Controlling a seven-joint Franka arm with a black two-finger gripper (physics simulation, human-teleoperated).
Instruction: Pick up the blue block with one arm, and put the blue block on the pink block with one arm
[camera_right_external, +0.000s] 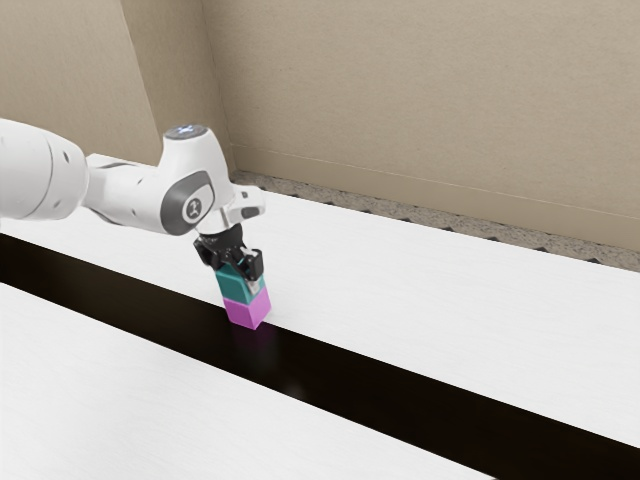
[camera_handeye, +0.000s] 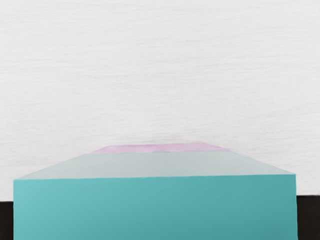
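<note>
Okay, I've got the tool (camera_right_external: 238, 268) left of centre in the exterior view, and its black fingers are clamped on the blue block (camera_right_external: 236, 283) from two sides. The blue block is teal in these renders, and it's directly on top of the pink block (camera_right_external: 248, 310), faces touching as far as I can judge from this side. In the wrist view the blue block (camera_handeye: 155, 200) sits right under my hand, with just a thin strip of the pink block (camera_handeye: 160, 148) peeking out past its far edge. So the stack looks slightly offset, but well supported. My read is that the pick is done, the carry is done and the placement is as good as made. What's left is to part the fingers, let the block settle, and lift straight up without dragging it sideways. Around it, the stack stands at the near edge of the white tabletop (camera_right_external: 450, 300), right where a dark band (camera_right_external: 400, 390) runs diagonally across the frame. The arm (camera_right_external: 130, 195) comes in from the exterior view's left, and there's a plain beige wall (camera_right_external: 420, 100) across the upper frame. I see no other objects near the stack and nothing blocking a vertical retreat. The only risk I can see is nudging the top block on release.
</note>
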